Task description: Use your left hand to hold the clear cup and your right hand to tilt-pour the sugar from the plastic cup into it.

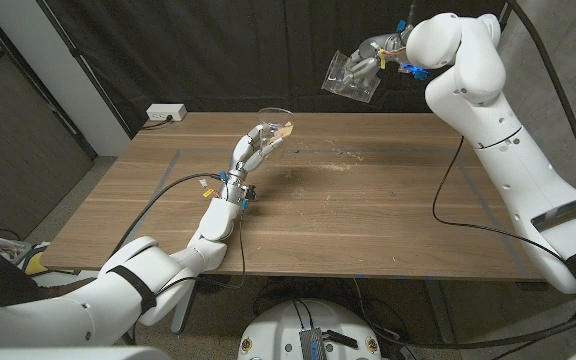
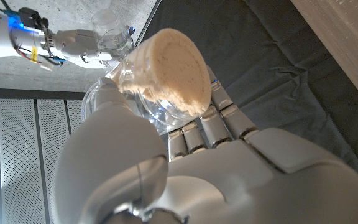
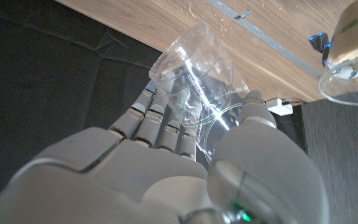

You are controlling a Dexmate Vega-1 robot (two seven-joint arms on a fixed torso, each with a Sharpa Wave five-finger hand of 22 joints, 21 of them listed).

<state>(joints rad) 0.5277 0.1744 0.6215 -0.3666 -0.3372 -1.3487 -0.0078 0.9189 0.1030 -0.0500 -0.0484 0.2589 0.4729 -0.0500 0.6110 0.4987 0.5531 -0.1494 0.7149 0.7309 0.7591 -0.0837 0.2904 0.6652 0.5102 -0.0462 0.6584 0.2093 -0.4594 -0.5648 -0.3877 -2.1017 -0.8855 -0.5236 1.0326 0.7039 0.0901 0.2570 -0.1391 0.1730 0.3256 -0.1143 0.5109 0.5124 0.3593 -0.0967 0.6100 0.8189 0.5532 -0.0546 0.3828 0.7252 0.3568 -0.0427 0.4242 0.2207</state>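
My left hand (image 1: 253, 150) grips the clear cup (image 1: 275, 127) above the middle of the wooden table (image 1: 368, 220). The cup leans and has pale tan sugar (image 2: 174, 67) in it. My right hand (image 1: 376, 55) is raised high over the table's far edge, to the right of the clear cup and apart from it. It holds the plastic cup (image 1: 351, 76) tipped over on its side. In the right wrist view the plastic cup (image 3: 194, 78) looks empty between my fingers (image 3: 151, 121), and the clear cup (image 3: 353, 56) lies beyond it.
A white power strip (image 1: 165, 114) lies at the table's back left corner. Black cables (image 1: 448, 200) trail across the table from both arms. A dark curtain (image 1: 218, 50) hangs behind the table. Faint specks (image 1: 338, 152) lie on the wood near the clear cup.
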